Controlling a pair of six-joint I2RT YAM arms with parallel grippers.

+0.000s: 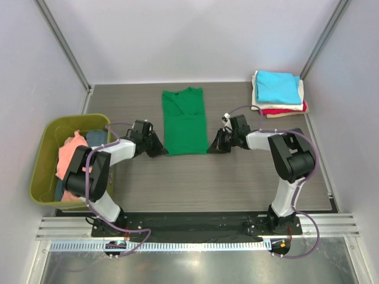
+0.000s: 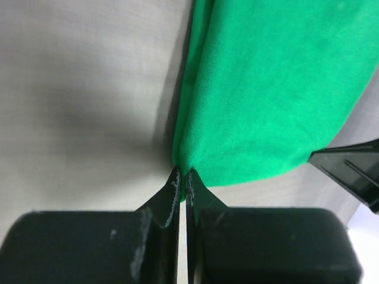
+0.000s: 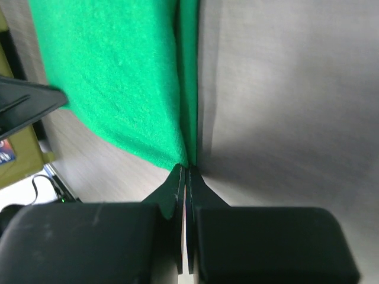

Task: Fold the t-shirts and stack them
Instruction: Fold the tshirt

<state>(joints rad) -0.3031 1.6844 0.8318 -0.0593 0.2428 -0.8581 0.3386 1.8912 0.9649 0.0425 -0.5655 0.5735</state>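
A bright green t-shirt (image 1: 185,121) lies on the table, folded lengthwise into a narrow strip, collar at the far end. My left gripper (image 1: 160,149) is shut on its near left corner; the wrist view shows the green cloth (image 2: 266,89) pinched at the tips (image 2: 182,174). My right gripper (image 1: 213,148) is shut on its near right corner, cloth (image 3: 118,77) pinched at the tips (image 3: 185,168). Folded cyan (image 1: 277,86), cream (image 1: 301,92) and red (image 1: 287,110) shirts are stacked at the far right. Salmon-pink (image 1: 71,155) and dark blue-grey (image 1: 96,138) shirts lie in the tub.
The olive-green plastic tub (image 1: 44,157) stands at the table's left edge beside my left arm. Grey walls enclose the table at the back and sides. A black base rail (image 1: 195,225) runs along the near edge.
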